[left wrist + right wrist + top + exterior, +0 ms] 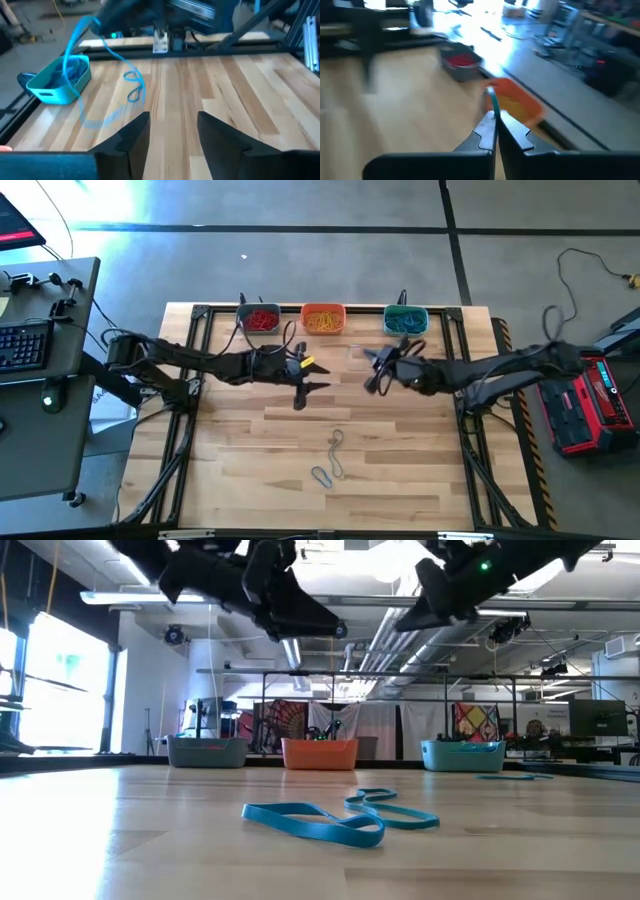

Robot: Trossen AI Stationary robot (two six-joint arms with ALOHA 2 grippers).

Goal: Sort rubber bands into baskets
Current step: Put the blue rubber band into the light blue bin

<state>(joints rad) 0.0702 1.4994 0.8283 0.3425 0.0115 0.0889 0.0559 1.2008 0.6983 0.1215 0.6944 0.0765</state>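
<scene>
Three baskets line the table's far edge, grey-blue (260, 318), orange (323, 318) and teal (405, 319), each holding bands. The left gripper (302, 384) hovers mid-table, fingers spread and empty; the right gripper (493, 125) is pressed together on a blue rubber band (492, 101), which both wrist views show. Two loose blue bands (340, 817) lie near the front edge: light and floppy, probably best nipped at one strand.

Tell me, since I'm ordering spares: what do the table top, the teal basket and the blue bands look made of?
The table top: pale wood planks, satin; grain and seams show. The teal basket: probably moulded plastic, smooth, with rounded corners. The blue bands: likely rubber, thin matte strips lying in floppy loops.
</scene>
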